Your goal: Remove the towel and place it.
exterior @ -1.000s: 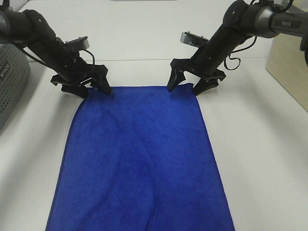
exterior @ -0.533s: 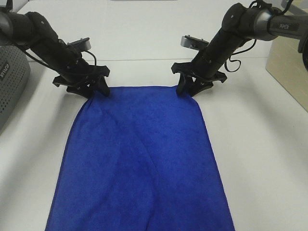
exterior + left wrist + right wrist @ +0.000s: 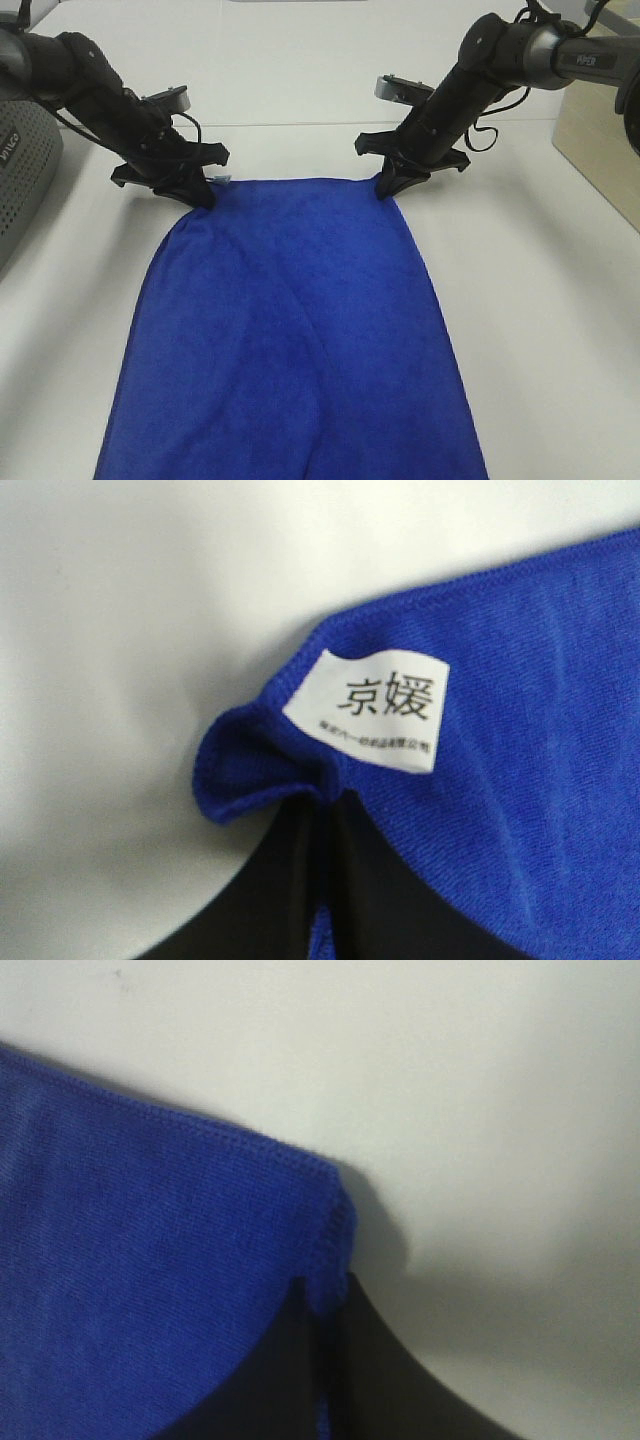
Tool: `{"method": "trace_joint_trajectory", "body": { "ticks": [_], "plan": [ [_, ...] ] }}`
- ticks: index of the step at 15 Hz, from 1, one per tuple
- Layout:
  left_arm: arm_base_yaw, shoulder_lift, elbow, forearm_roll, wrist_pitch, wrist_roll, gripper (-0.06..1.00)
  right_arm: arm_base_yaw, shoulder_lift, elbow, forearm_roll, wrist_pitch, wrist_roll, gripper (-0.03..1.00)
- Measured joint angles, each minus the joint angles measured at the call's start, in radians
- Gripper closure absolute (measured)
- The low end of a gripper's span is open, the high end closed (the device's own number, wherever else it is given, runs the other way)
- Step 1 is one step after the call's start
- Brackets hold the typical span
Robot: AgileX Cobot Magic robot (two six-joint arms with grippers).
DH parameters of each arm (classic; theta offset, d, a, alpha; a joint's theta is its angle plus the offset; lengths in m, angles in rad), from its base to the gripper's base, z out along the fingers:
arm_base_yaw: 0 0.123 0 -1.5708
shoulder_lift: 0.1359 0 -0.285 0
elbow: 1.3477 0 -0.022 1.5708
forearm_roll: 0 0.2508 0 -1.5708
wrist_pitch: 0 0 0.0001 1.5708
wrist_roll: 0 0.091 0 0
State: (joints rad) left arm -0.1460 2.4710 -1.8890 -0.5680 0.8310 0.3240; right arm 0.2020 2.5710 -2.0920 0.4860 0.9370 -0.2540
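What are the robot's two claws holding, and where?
Both grip the royal-blue microfibre towel: left gripper at its tagged far corner, right gripper at the other.

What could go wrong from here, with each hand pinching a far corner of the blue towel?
1. The right hand seems to hold only the very edge of the towel, so that corner may slip out on lifting.
2. The left hand bunches the cloth beside its tag; uneven grips could leave the towel hanging skewed.

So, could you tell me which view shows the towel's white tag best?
The left wrist view: the white tag sits close, print readable, on the towel corner. The exterior high view shows only a speck; the right wrist view, none.
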Motion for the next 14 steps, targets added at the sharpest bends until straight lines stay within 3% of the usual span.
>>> {"method": "trace_joint_trajectory", "body": {
  "ticks": [4, 7, 10, 14],
  "plan": [
    [0.0, 0.0, -0.001, 0.0, -0.001, 0.045, 0.92, 0.007, -0.005, -0.009, -0.04, -0.037, -0.08, 0.95],
    [-0.001, 0.006, -0.055, 0.019, -0.007, 0.075, 0.92, 0.009, -0.001, -0.064, -0.156, -0.087, -0.097, 0.95],
    [-0.002, 0.006, -0.146, 0.022, -0.069, 0.121, 0.92, 0.009, 0.002, -0.137, -0.228, -0.115, -0.098, 0.95],
    [-0.005, 0.007, -0.201, 0.022, -0.159, 0.172, 0.93, 0.009, 0.002, -0.152, -0.236, -0.197, -0.102, 0.95]
  ]
}}
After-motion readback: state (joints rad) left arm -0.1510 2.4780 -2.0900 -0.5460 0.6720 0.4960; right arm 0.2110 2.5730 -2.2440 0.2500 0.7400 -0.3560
